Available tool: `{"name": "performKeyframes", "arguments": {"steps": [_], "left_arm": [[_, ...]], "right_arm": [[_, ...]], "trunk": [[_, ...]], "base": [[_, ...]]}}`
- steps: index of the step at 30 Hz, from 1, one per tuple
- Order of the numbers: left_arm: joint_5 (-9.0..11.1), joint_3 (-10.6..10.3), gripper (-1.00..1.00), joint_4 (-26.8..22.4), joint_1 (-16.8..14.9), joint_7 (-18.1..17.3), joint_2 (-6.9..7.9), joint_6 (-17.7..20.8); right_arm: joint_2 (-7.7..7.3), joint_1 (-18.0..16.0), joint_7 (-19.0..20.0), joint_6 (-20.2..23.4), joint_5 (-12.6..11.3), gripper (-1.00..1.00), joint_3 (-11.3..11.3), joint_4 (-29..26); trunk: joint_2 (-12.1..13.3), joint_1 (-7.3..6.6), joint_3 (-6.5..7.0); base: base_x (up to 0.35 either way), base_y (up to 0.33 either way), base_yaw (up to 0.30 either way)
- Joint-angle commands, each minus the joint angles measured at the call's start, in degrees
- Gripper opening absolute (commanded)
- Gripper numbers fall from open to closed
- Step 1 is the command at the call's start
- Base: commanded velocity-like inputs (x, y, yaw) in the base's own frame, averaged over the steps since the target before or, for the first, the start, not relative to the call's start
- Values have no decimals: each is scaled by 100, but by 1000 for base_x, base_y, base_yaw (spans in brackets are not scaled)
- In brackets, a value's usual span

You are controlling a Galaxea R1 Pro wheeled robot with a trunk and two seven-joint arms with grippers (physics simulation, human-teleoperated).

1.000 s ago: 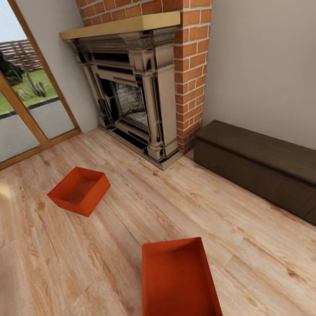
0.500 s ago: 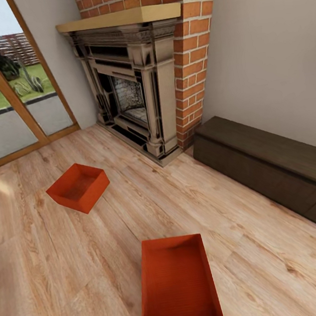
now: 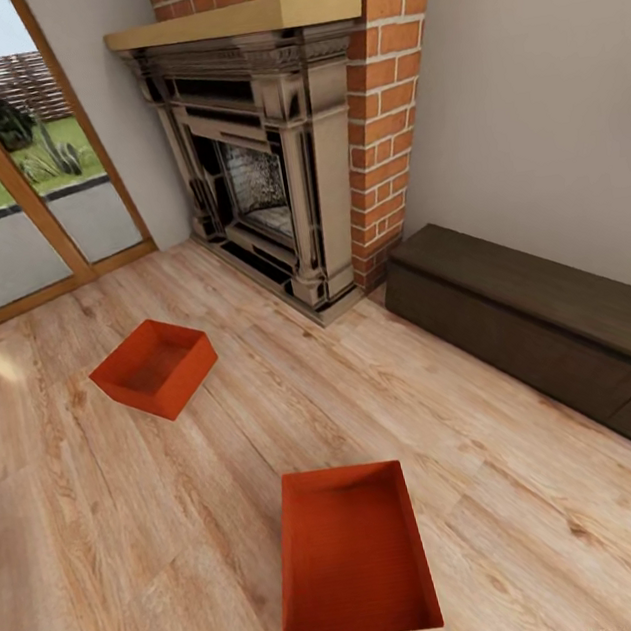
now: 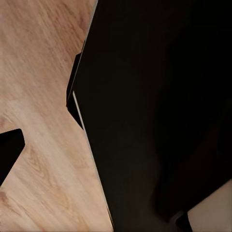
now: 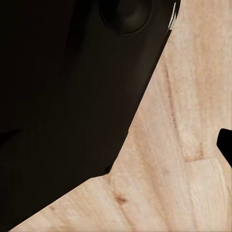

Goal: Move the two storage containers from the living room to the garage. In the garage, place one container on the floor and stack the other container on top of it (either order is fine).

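Note:
Two orange-red storage containers rest on the light wood plank floor [image 3: 108,549] of the living room. In the head view the nearer container [image 3: 351,553] lies low in the middle, its long side pointing away from me. The other container [image 3: 154,368] sits farther off to the left, turned at an angle, in front of the fireplace. Both are empty and lidless. In the left wrist view a dark part of the robot [image 4: 154,116] hangs over the wood planks [image 4: 38,72]. The right wrist view has a similar dark part [image 5: 63,96] above the planks [image 5: 174,159]. Small black tips at the picture edges tell nothing of the jaws.
An ornate fireplace [image 3: 262,162] with a brick column [image 3: 376,114] stands at the back. Along the cream wall on the right runs a low dark wood bench [image 3: 550,331]. Wood-framed glass doors [image 3: 5,200] are at the back left.
The whole head picture has shifted a little, so the camera moved. Both containers lie where they were on the floor.

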Motion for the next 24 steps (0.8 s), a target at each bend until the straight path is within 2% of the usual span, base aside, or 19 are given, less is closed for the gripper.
{"name": "performKeyframes", "arguments": {"steps": [1,24], "left_arm": [[-4,45,100,3,-2,-13,-1,-12],[-4,44,100,3,-2,-13,0,-12]], "right_arm": [[2,-6,-20,-33,53,100,0,17],[-1,-6,-17,-16,75,100,26,16]], "trunk": [[-2,0,-13],[-2,0,-47]], "base": [[0,0,0],[0,0,0]]}}
